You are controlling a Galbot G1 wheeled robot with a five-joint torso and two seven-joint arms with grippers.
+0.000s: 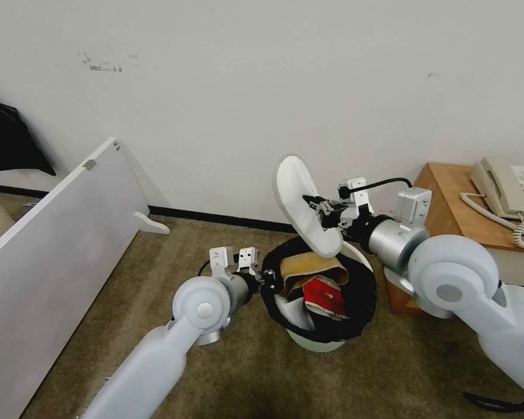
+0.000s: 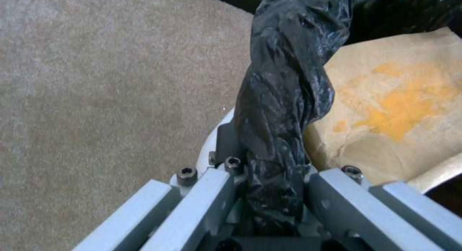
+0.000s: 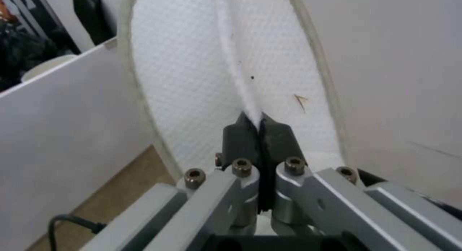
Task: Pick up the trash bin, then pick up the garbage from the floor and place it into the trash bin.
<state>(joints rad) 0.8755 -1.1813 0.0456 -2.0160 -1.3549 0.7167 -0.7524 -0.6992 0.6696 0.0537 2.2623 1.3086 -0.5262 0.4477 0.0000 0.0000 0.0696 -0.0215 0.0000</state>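
Slipper (image 1: pixel 301 201) pinched in right gripper (image 1: pixel 318 208), jaws closed on its strap, long axis tilted near upright, toe just above trash bin (image 1: pixel 364 291) rim. Left gripper (image 1: pixel 266 279) clamped on bag-lined rim, bin opening directly below slipper.

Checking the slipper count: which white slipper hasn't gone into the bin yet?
The white slipper pinched in the right claw, tilted above the trash bin. The other slipper lies inside, beside the brown paper bag.
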